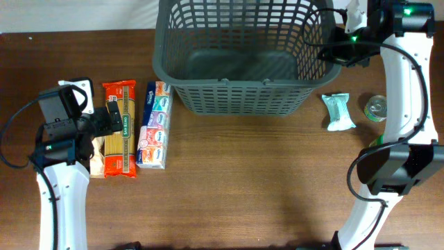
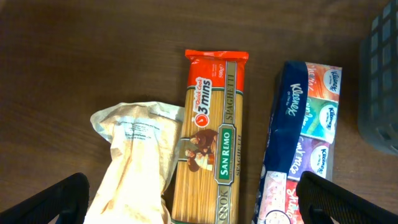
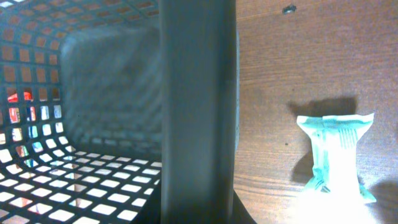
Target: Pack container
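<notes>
**L jaws wide over the groceries; container empty, off to L arm's far right**

Key relation: the spaghetti pack (image 2: 214,137) sits roughly mid-gap under the L jaws. Its long axis runs near-far, so the jaws' closing line crosses its short width, which looks OK for a pinch. Jaws are spread wide: the pale bag (image 2: 140,155) touches or overlaps the pack on the left, and the tissue pack (image 2: 305,124) lies just beside it on the right, parallel. Both also fall inside the gap, so there's a risk of catching a neighbour.

The container (image 1: 236,97) stands at the far middle of the tabletop (image 1: 263,180), long axis left-right. Nothing visible inside. From the L jaws it lies fwd and to the right, near the tissue pack's far end.

L arm (image 1: 62,173) reaches fwd from the near-left edge, wrist cam looking down at a slant. It's the nearer arm for these three items.

R arm (image 1: 406,83) stretches to the far right corner, wrist at the container's right rim. Its wrist view shows rim and lattice, plus table and the teal packet; the R jaws are nearly closed, most likely on the rim. The teal packet (image 3: 336,155) and the tin can (image 1: 377,107) sit on R's side, apart from the basket.

Judgement: nothing packed yet. L pick of the spaghetti is the likely step.
</notes>
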You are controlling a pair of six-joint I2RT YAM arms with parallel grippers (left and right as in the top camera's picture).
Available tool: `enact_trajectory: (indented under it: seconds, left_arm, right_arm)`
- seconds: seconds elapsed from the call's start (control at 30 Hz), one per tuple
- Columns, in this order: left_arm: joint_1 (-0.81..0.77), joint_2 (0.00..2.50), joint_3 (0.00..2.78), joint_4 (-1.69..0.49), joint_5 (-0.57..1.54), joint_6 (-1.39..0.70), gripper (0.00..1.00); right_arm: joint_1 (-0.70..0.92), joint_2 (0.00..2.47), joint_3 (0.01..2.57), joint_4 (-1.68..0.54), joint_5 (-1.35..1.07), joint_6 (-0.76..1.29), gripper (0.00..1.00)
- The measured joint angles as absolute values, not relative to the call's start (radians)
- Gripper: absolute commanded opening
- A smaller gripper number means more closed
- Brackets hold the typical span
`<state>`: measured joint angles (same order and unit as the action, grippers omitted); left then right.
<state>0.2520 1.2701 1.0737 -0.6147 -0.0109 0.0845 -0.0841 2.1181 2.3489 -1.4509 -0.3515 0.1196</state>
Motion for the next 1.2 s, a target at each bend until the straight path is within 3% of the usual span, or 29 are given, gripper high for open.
enact_trajectory:
  seconds: [0.37, 0.4, 0.47, 0.7, 0.97, 1.07, 1.2]
  left_arm:
    - [0.252, 1.27, 1.074, -0.615, -0.011, 0.084, 0.99]
    - [0.252, 1.27, 1.074, -0.615, -0.011, 0.084, 0.99]
    - [0.252, 1.27, 1.074, -0.615, -0.01, 0.084, 0.99]
    - [0.252, 1.27, 1.074, -0.615, -0.01, 0.084, 0.99]
    - [0.252, 1.27, 1.074, -0.625, 0.021, 0.084, 0.99]
    - [0.253, 1.27, 1.075, -0.705, 0.092, 0.084, 0.99]
    - [0.253, 1.271, 1.075, -0.753, 0.25, 0.084, 0.99]
  right_arm:
    - [-0.083, 2.118, 2.349, -1.424, -0.332, 0.104, 0.08]
    - [-0.083, 2.118, 2.349, -1.42, -0.33, 0.101, 0.15]
    - [-0.083, 2.118, 2.348, -1.413, -0.314, 0.099, 0.39]
    - [-0.089, 2.117, 2.348, -1.411, -0.303, 0.092, 0.8]
    - [-0.095, 2.005, 2.527, -1.409, -0.333, 0.083, 0.89]
    - [-0.113, 1.903, 2.595, -1.407, -0.303, 0.099, 0.98]
    - [-0.189, 1.783, 2.63, -1.419, -0.252, 0.136, 0.99]
